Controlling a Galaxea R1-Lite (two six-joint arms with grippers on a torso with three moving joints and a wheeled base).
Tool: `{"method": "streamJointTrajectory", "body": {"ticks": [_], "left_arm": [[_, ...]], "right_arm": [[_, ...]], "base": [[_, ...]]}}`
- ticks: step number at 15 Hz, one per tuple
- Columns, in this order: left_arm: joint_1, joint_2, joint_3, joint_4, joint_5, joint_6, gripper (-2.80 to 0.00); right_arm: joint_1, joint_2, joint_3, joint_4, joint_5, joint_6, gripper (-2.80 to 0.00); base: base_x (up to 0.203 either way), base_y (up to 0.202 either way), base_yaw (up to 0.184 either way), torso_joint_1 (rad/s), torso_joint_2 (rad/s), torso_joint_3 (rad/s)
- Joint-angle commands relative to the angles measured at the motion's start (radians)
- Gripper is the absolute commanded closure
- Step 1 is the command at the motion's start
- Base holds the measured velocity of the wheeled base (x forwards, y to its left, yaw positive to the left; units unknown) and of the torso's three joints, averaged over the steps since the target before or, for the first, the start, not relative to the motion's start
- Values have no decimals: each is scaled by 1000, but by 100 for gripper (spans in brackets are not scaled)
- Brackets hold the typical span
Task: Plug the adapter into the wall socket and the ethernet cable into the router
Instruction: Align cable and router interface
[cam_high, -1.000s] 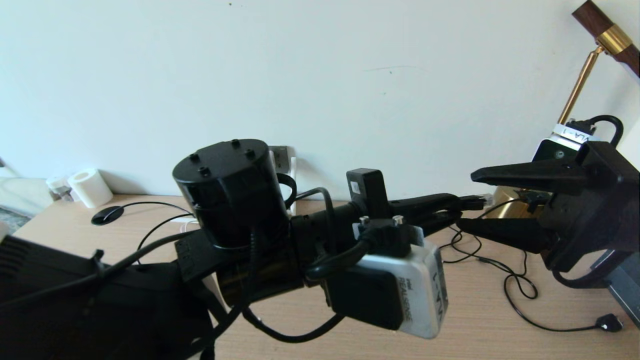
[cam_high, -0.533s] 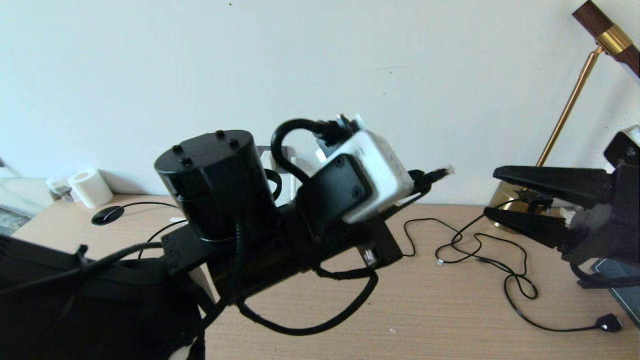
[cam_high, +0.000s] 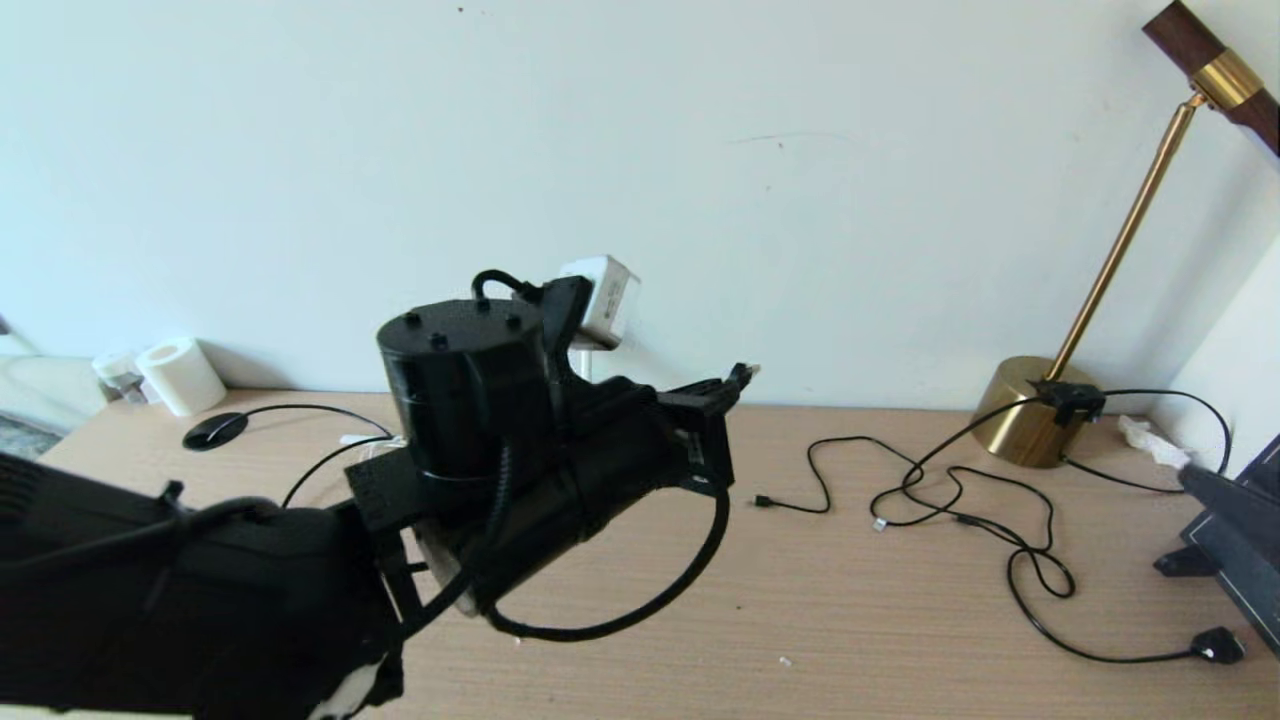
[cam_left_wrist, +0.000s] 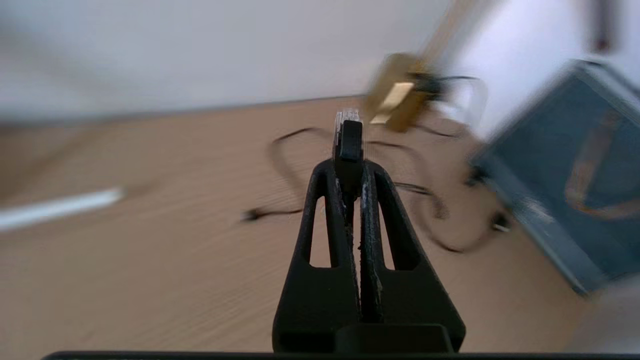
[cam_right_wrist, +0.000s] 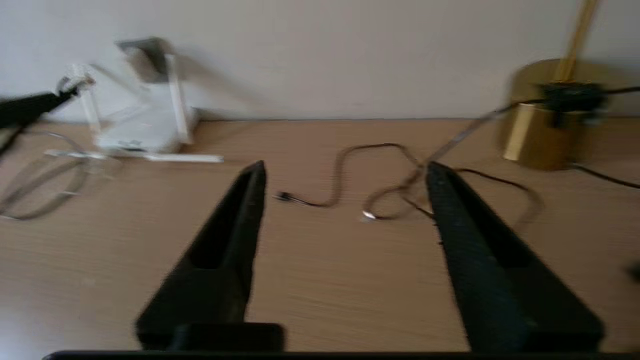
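My left gripper (cam_high: 718, 392) hangs above the middle of the desk, shut on the black boot of the ethernet cable. The cable's clear plug tip (cam_high: 745, 372) sticks out past the fingertips, toward the right. The left wrist view shows the same grip (cam_left_wrist: 348, 172), with the plug (cam_left_wrist: 347, 132) standing proud of the jaws. My right gripper (cam_right_wrist: 345, 170) is open and empty over the desk's right side; one of its fingers (cam_high: 1215, 492) shows at the head view's edge. The router (cam_right_wrist: 142, 127) sits against the wall with the grey wall socket (cam_right_wrist: 145, 52) above it. The adapter is plugged into the socket.
Thin black cords (cam_high: 950, 500) sprawl over the right half of the desk, ending in a flat black plug (cam_high: 1218, 645). A brass lamp base (cam_high: 1030, 425) stands at the back right. A dark flat panel (cam_high: 1245, 580) leans at the right edge. A paper roll (cam_high: 180, 375) lies far left.
My left arm has rolled its wrist and drawn back to the left with the ethernet plug still gripped. My right gripper has pulled away to the right, almost out of the head view.
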Motion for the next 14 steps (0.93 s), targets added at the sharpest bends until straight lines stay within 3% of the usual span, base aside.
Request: {"method": "streamJointTrajectory", "body": {"ticks": [1, 5, 8, 10, 11, 12, 14], "left_arm": [[49, 30, 8, 10, 75, -42, 0], [150, 41, 57, 12, 97, -120, 0], [254, 90, 90, 13, 113, -129, 0], [330, 117, 93, 15, 142, -129, 0], [360, 122, 110, 22, 142, -125, 0], [377, 125, 138, 26, 132, -122, 0], [427, 130, 187, 20, 72, -117, 0]], "right_arm": [[-1, -172, 32, 88, -49, -35, 0], [-50, -419, 54, 430, -156, -177, 0], [-194, -512, 91, 580, -172, -209, 0], [-209, -537, 203, 547, -174, -222, 0], [-211, -539, 270, 464, -172, -228, 0], [-213, -540, 317, 359, -160, -235, 0], [-214, -541, 342, 314, -115, -233, 0]], "base": [[0, 0, 0, 0, 0, 0], [0, 0, 0, 0, 0, 0], [0, 0, 0, 0, 0, 0], [0, 0, 0, 0, 0, 0], [0, 0, 0, 0, 0, 0], [0, 0, 0, 0, 0, 0], [0, 0, 0, 0, 0, 0]]}}
